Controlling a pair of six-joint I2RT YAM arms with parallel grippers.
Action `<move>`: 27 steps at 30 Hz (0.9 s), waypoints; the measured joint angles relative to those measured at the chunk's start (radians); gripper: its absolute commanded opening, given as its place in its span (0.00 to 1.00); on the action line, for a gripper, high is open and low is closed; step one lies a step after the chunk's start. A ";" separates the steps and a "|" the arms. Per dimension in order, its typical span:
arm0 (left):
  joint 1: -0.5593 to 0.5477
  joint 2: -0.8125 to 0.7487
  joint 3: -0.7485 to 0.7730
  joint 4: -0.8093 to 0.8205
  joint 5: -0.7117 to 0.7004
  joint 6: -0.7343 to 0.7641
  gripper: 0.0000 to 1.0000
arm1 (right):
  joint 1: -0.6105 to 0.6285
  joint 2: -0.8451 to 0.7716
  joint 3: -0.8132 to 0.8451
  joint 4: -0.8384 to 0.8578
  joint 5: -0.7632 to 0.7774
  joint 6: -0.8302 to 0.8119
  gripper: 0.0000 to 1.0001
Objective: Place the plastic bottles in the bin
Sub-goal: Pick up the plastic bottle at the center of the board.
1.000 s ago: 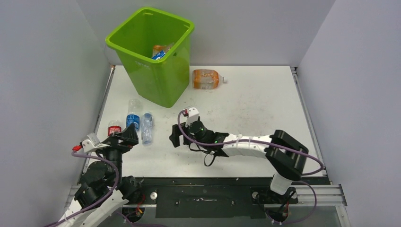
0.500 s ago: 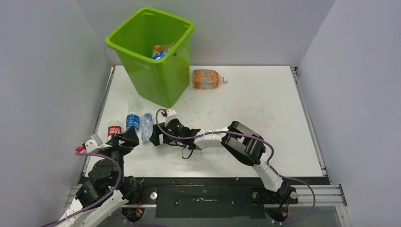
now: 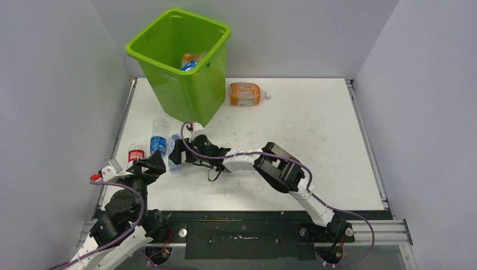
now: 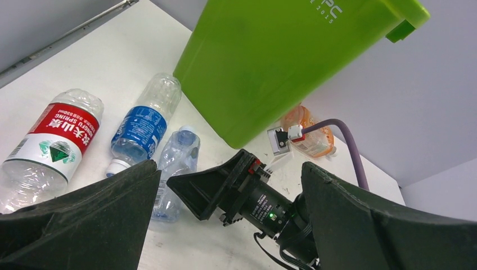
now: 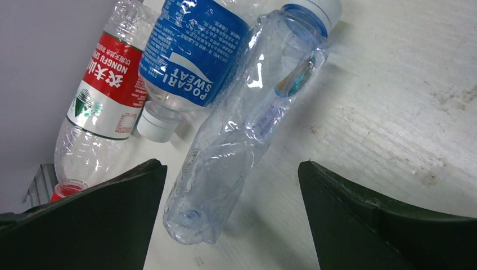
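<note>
Three plastic bottles lie side by side at the left: a red-labelled one (image 3: 135, 152), a blue-labelled one (image 3: 158, 140) and a crumpled clear one (image 3: 174, 157). My right gripper (image 3: 176, 152) is low over the clear bottle (image 5: 242, 129), open, its base end lying between the fingers (image 5: 95, 219) without touching either. The blue-labelled bottle (image 5: 194, 53) and red-labelled bottle (image 5: 104, 93) lie just beyond. My left gripper (image 3: 152, 164) hovers open and empty near their lower ends. An orange bottle (image 3: 244, 94) lies right of the lime-green bin (image 3: 185, 95), which holds more bottles (image 3: 191, 61).
The bin (image 4: 281, 67) stands at the back left, close behind the three bottles. The right arm (image 3: 275, 169) stretches across the table's middle toward the left. Grey walls close in on both sides, and the table's left edge (image 3: 121, 135) runs beside the red-labelled bottle.
My right arm has swung left across the table, bringing its open gripper from the middle to the clear bottle. The left arm has barely moved. No bottle has shifted.
</note>
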 measured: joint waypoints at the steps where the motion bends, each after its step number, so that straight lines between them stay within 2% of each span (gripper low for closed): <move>1: 0.000 0.000 0.000 0.000 0.000 0.000 0.96 | 0.000 0.009 0.013 -0.003 0.000 0.003 0.95; 3: 0.000 0.000 0.000 0.000 0.000 0.000 0.96 | 0.002 0.019 0.034 -0.016 0.001 0.007 0.98; 6: 0.000 0.000 0.000 0.000 0.000 0.000 0.96 | 0.005 0.031 0.061 -0.034 0.002 0.010 0.87; 14: 0.000 0.000 0.000 0.000 0.000 0.000 0.96 | 0.006 0.044 0.071 -0.052 -0.004 0.033 0.41; 18: -0.001 0.000 0.000 0.000 0.001 0.000 0.96 | 0.012 0.042 0.056 -0.017 -0.008 0.053 0.25; 23: -0.003 0.000 0.000 0.000 0.003 0.000 0.96 | 0.010 -0.042 -0.115 0.076 -0.009 0.066 0.06; 27: -0.008 0.000 0.000 0.000 0.008 0.001 0.96 | 0.002 -0.187 -0.328 0.100 -0.009 0.051 0.05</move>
